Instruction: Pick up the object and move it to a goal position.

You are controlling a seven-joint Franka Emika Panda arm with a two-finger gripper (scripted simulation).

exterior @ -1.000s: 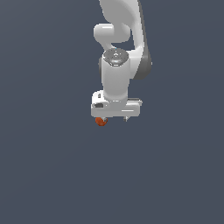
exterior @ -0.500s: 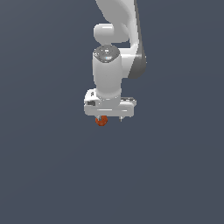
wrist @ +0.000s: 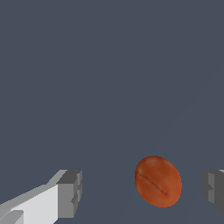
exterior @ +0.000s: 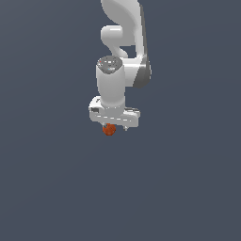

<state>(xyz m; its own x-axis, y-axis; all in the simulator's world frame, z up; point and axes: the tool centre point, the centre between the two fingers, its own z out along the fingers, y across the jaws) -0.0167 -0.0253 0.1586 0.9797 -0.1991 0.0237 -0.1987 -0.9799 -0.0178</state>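
The white two-finger gripper [wrist: 142, 192] is spread wide with the small smooth orange-red ball [wrist: 158, 180] sitting between the fingers, untouched and off-centre; if it closes like this I reckon the ball could squirt out sideways

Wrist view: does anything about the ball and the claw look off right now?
Slightly. The ball sits off-centre in the open claw, closer to one finger than the other, with gaps on both sides. It also looks more oval than round, with a faint crease. Nothing looks damaged.
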